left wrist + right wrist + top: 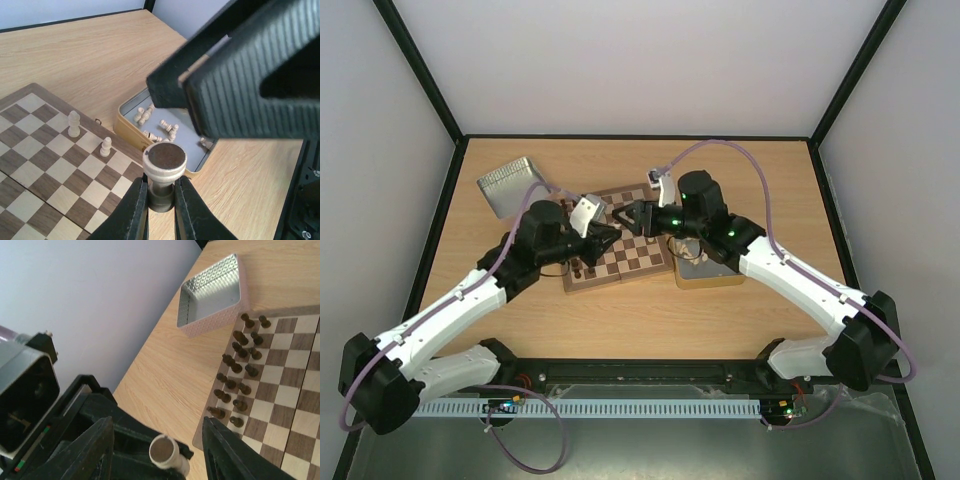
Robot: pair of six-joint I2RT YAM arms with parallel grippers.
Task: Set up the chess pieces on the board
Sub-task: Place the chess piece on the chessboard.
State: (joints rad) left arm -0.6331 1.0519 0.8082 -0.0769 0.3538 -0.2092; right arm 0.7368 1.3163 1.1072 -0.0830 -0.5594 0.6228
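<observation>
Desk carried the chessboard at its middle, with an empty silver tin off one corner and a yellow-walled tin holding loose cream chess pieces just beside the opposite edge. Dark pieces filled two rows along one side, while only two standing cream pieces occupied squares near the yellow-walled tin.

Above the board, the left end effector pinched a single cream piece by its stem, felted base showing. The right end effector stood spread, a finger on either side of that piece and apparently not touching it.

The step in hand looked like a hand-over between the arms. Next, the right fingers would need to close squarely on the piece before the left let go, then stand it upright on its square.
</observation>
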